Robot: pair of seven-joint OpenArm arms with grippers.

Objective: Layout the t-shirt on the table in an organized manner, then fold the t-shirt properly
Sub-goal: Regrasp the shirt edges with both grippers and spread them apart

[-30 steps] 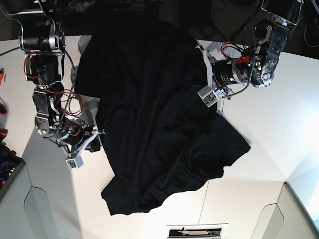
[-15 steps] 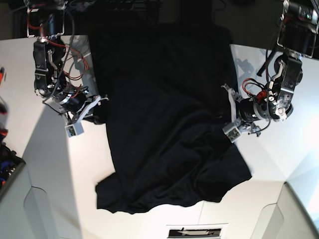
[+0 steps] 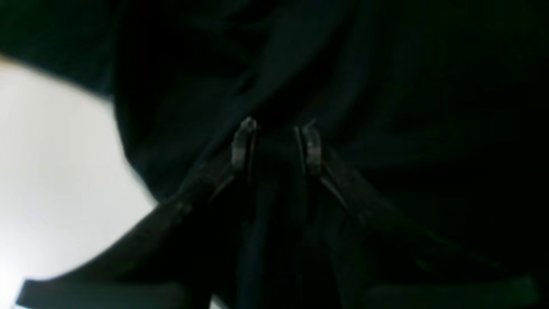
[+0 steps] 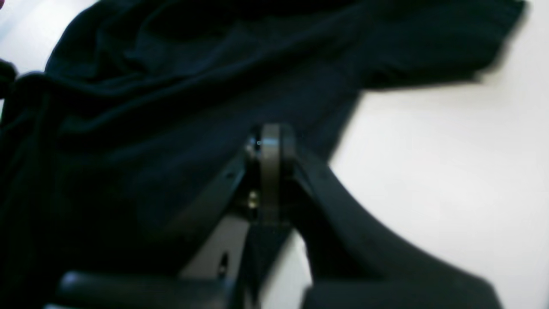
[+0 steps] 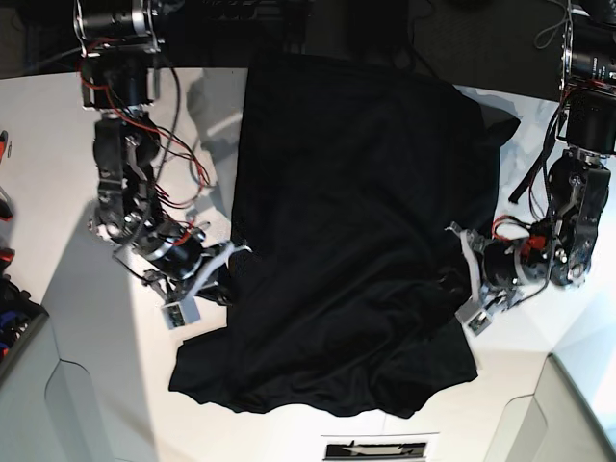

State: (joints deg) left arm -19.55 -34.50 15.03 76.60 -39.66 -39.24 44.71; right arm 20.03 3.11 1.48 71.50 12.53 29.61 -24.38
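The large plain black cloth t-shirt (image 5: 351, 231) lies spread and rumpled on the flat white bench (image 5: 58, 192), stretched between the two tools. The right tool (image 4: 269, 141) has its tips pressed together on the shirt's side edge; the cloth runs up and away from it, with bare bench just beside its outer side. The left tool (image 3: 276, 141) grips the opposite edge, a dark fold pinched between its narrowly parted tips (image 3: 243, 146), and shirt fills nearly everything ahead of it, with white bench showing off to one side
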